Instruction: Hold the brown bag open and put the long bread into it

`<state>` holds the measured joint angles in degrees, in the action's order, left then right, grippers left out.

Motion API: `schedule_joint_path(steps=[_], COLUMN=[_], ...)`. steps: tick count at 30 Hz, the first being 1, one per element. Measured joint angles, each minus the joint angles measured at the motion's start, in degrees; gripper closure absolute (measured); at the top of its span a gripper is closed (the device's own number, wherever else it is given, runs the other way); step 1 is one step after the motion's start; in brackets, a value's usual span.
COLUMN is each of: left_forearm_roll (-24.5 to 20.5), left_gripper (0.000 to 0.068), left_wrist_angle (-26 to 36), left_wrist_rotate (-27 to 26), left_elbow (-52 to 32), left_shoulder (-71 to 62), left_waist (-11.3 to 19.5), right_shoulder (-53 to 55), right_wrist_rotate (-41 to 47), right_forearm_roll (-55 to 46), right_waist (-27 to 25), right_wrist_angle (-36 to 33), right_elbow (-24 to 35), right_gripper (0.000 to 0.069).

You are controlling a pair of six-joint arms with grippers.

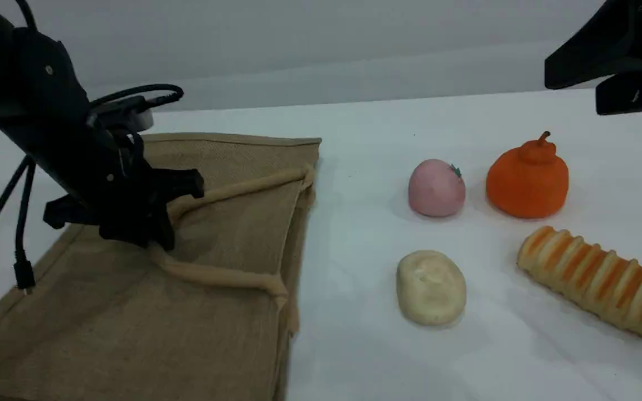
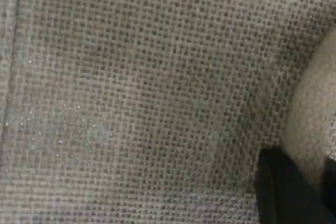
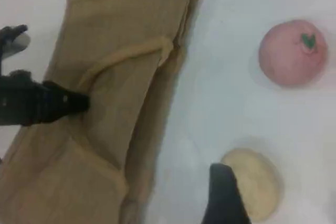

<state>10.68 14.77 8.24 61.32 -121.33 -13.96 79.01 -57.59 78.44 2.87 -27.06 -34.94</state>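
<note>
The brown bag (image 1: 131, 323) lies flat on the left of the table, its mouth edge facing right. One beige loop handle (image 1: 226, 275) lies across the top of the bag. My left gripper (image 1: 156, 234) is down on the bend of that loop and shut on it. In the left wrist view the bag's weave (image 2: 131, 103) fills the picture, with the handle (image 2: 315, 108) beside a dark fingertip (image 2: 283, 192). The long bread (image 1: 599, 281) lies slantwise at the right edge. My right gripper (image 1: 574, 89) hangs open above the table's far right, well above the bread.
A pink round fruit (image 1: 436, 187) and an orange pear-shaped fruit (image 1: 527, 178) stand behind the bread. A cream-white bun (image 1: 431, 287) lies between bag and bread. In the right wrist view the bun (image 3: 257, 182) sits just right of my fingertip (image 3: 223, 192).
</note>
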Motion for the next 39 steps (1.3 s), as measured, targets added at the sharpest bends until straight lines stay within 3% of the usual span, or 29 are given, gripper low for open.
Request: schedule_joint_path(steps=[6,11,19,27,31,39], left_forearm_roll=[-0.06,-0.12,0.53,7.23,7.7,7.42], left_gripper=[0.0594,0.0594,0.0596,0.0596,0.0596,0.0596], left_wrist_angle=[4.61,13.45,28.89,45.01,49.42,53.82], left_wrist_rotate=[0.0,-2.98,-12.71,-26.59,-30.93,-32.5], left_elbow=[1.72,5.44,16.52,31.23,35.42,35.82], left_shoulder=[6.42,14.97,29.11,30.66,30.66,30.66], left_waist=[0.05,0.05,0.05,0.05,0.05,0.05], right_shoulder=[0.0,1.55,8.24,14.35,16.32,20.25], right_wrist_rotate=[-0.06,-0.1,-4.69,-7.04,-7.82,-9.99], right_forearm_roll=[-0.69,-1.1,-1.06,-1.0,-1.0,-0.96], right_waist=[0.0,0.0,0.0,0.0,0.0,0.0], right_wrist_angle=[1.55,5.97,7.38,13.55,16.34,20.46], right_elbow=[0.12,0.17,0.17,0.17,0.17,0.17], right_gripper=[0.0288,0.0288,0.0288,0.0288,0.0288,0.0288])
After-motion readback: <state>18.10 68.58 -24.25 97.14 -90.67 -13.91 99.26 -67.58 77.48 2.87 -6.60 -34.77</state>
